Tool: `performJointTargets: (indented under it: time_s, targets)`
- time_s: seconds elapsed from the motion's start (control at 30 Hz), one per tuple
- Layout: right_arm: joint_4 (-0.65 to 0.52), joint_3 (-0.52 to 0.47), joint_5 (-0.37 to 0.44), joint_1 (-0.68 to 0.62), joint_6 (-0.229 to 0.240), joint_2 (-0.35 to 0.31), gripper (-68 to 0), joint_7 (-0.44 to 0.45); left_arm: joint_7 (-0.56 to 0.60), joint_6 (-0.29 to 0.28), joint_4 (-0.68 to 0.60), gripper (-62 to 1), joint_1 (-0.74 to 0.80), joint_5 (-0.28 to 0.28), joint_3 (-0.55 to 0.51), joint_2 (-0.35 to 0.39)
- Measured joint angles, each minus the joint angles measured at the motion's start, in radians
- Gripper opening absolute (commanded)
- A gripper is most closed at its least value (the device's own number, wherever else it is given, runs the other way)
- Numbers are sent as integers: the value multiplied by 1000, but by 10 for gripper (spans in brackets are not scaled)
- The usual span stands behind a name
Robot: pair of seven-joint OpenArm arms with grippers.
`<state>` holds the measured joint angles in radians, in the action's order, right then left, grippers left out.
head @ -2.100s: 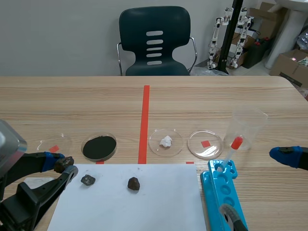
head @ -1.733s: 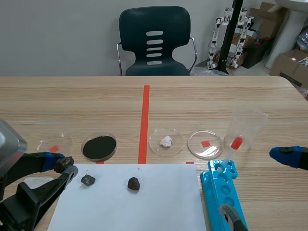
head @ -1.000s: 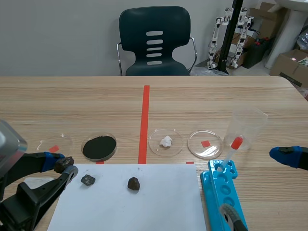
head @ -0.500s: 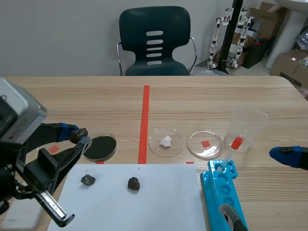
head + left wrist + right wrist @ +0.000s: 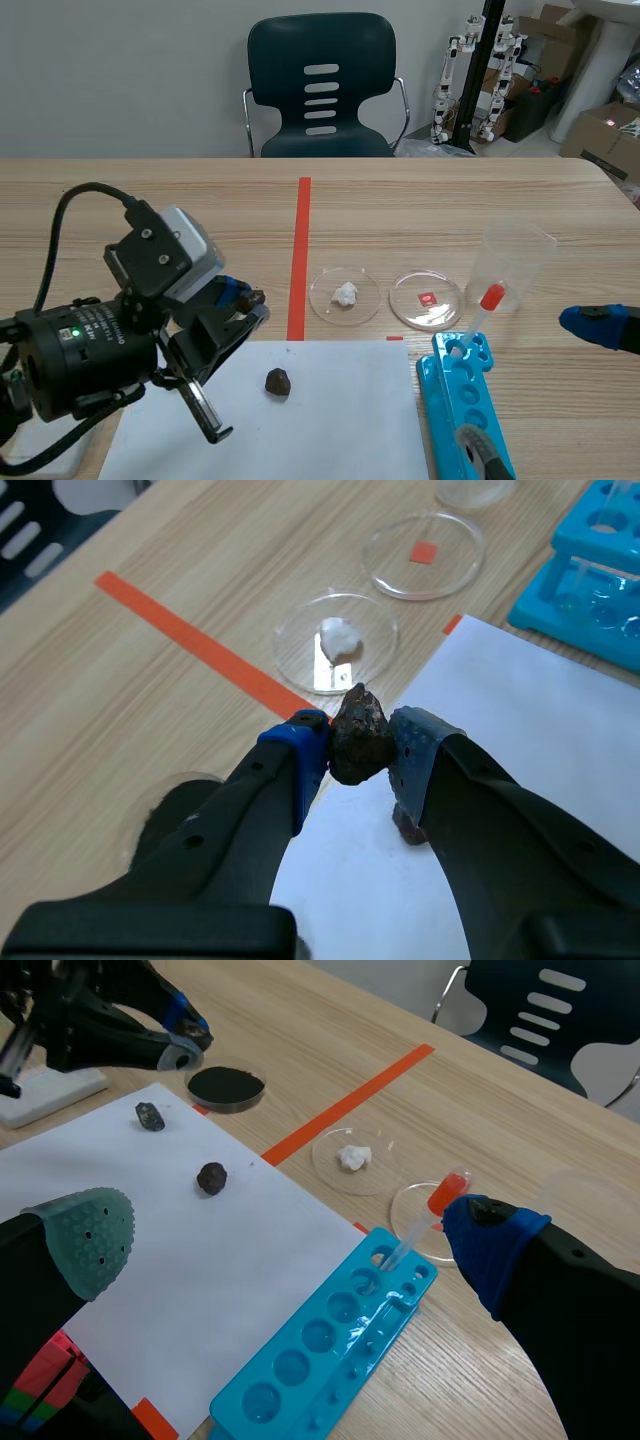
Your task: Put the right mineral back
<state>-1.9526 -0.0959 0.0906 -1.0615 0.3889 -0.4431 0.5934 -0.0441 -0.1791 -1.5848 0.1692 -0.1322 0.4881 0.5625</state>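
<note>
My left gripper point(image 5: 360, 748) pinches 1 dark rock point(image 5: 358, 728) over the paper's point(image 5: 330, 400) far edge, so pickup's done. I reckon the drop into the empty dish point(image 5: 396, 300) remains. My right gripper point(image 5: 290, 1240) sits spread near the bench's point(image 5: 450, 210) right edge.

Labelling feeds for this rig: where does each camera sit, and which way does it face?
Scene view: between the arms, facing the chair across the table; left gripper and right gripper show.
Left wrist view: on the left arm, down past its gripper clamping a dark mineral.
Right wrist view: on the right arm, over its open gripper toward the paper.
All share the white-mineral dish.
</note>
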Motion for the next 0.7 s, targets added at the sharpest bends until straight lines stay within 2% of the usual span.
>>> performJointTargets:
  time_s: [0.2,0.43,0.7]
  targets:
    - [0,0,0,0,0,0,-22,0,0,-60,124,-519,-73,0,29,-99]
    - [0,0,0,0,0,0,-22,-1,0,-105,236,-519,-140,1,88,-197]
    - [0,0,0,0,0,0,-22,-1,2,-107,432,-519,-222,7,180,-305]
